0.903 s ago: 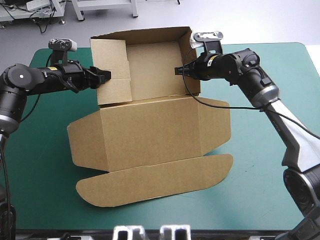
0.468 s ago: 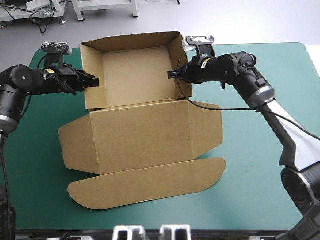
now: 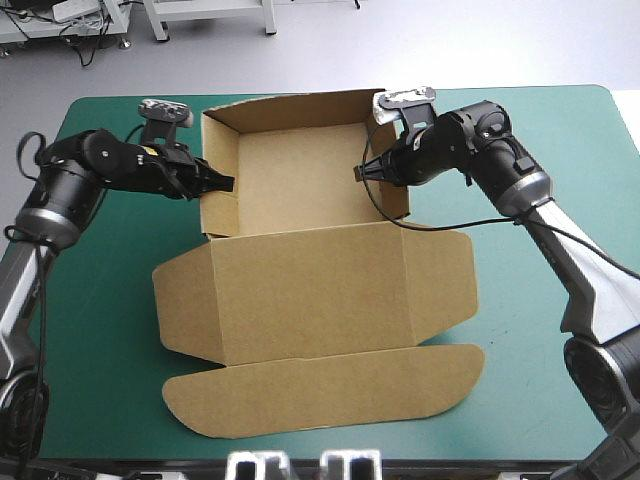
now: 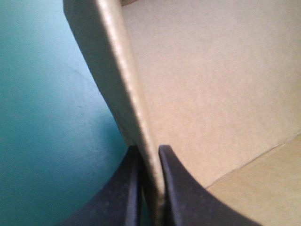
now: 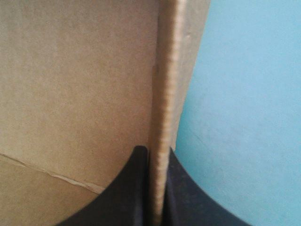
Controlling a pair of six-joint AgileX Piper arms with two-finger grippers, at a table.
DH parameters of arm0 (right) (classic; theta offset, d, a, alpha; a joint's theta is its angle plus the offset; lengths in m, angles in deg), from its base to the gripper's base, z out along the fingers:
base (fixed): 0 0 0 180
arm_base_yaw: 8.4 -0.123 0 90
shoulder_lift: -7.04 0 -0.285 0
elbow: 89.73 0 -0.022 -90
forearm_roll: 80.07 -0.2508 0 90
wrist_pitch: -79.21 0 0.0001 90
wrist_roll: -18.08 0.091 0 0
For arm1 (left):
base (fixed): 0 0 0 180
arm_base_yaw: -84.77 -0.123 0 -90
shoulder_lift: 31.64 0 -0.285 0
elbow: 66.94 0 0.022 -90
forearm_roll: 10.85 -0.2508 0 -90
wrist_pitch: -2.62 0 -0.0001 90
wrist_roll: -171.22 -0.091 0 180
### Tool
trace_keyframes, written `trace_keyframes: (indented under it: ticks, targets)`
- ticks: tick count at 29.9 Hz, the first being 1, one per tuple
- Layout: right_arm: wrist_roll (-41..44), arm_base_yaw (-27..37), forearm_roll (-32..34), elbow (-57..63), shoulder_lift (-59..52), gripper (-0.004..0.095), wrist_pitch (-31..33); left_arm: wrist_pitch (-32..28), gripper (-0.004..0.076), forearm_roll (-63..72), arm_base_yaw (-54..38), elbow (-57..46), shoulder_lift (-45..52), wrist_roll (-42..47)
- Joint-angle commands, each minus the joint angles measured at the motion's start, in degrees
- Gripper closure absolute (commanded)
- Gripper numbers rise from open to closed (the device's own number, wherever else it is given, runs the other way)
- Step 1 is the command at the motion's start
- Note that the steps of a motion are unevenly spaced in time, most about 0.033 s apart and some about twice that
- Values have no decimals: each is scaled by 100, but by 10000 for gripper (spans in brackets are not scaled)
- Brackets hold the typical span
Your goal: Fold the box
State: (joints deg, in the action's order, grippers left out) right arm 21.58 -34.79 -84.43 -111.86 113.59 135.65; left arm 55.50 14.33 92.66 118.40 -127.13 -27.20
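Two grippers: both pinched the box [image 3: 320, 285], one on each side wall of its open tray [image 3: 300, 170].
Left gripper [image 3: 222, 184]: its black fingers [image 4: 123, 188] were almost pressed together, with the left wall [image 3: 218, 160] squeezed between them.
Right gripper [image 3: 360, 173]: its two fingers [image 5: 131, 188] were nearly closed too, and they nipped the right wall [image 3: 392, 150] by its edge.
Left arm [image 3: 100, 165]: it came in from the left side of the frame, in the upper part, high over the cover.
Right arm [image 3: 520, 190]: it came up from the right edge, bent, and reached toward the upper middle.
Tray: it sat in the upper middle of the frame, open on top, with its back wall [image 3: 290, 108] standing up near the table's far edge.
Lid [image 3: 310, 275]: it lay flat in the middle of the frame, joined to the front of the tray, with a small flap sticking out on each side.
Rounded flap [image 3: 320, 392]: long and curved, it lay flat below the lid, close to the bottom of the frame.
Cover [image 3: 540, 360]: teal-green, it showed all around the box.
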Motion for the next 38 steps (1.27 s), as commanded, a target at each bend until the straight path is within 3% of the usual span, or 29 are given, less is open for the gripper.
trace_keyframes:
  ticks: [1,4,9,22,32,36,38]
  targets:
    - [-122,-64,373,-182,-300,928,453,74,734,383,443,180,-114,-122]
    - [-122,-54,622,-182,-252,927,861,249,734,179,635,180,-398,9]
    - [-122,36,436,-182,-8,927,1172,659,734,156,693,180,-801,208]
    - [-88,47,-281,-168,876,928,1303,1390,734,-372,693,202,-1133,207]
    - [-111,47,-211,-178,884,922,1330,1627,732,-593,693,202,-1171,226]
    - [-99,47,-146,-178,911,765,1400,1832,676,-598,693,202,-1171,212]
    - [-99,47,-177,-178,911,590,1400,1940,610,-583,693,202,-1171,152]
